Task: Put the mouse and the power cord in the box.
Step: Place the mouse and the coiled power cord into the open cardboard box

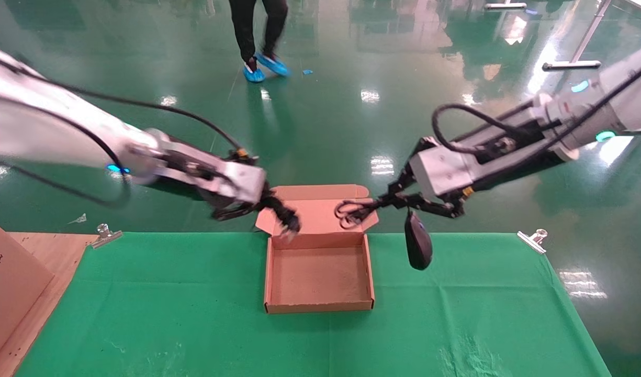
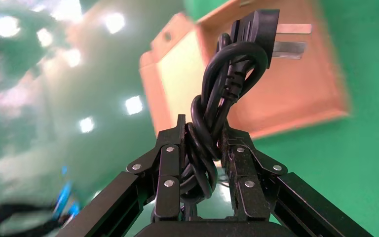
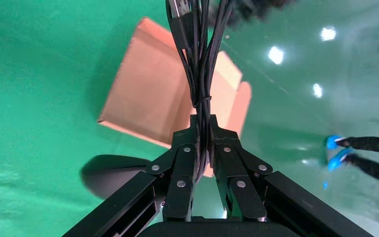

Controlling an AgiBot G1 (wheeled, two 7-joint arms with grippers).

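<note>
The box (image 1: 270,272) lies open on the green cloth, its lid (image 1: 320,220) standing up at the far side. My left gripper (image 1: 281,212) hangs over the box's far left corner, shut on the bunched black power cord (image 2: 205,123). The cord's plug (image 2: 259,24) sticks out past the fingertips, with the box (image 2: 296,94) below it. My right gripper (image 1: 359,209) hovers at the lid's right flap, shut on a thin bundled cable (image 3: 201,74). The black mouse (image 1: 418,246) dangles from that cable over the cloth, just right of the box. The mouse (image 3: 111,173) also shows in the right wrist view.
Metal clips (image 1: 104,233) (image 1: 535,238) pin the green cloth (image 1: 168,314) at its far corners. A flat brown board (image 1: 6,293) leans at the left over bare wood (image 1: 43,272). A person in blue shoe covers (image 1: 260,68) is on the floor beyond.
</note>
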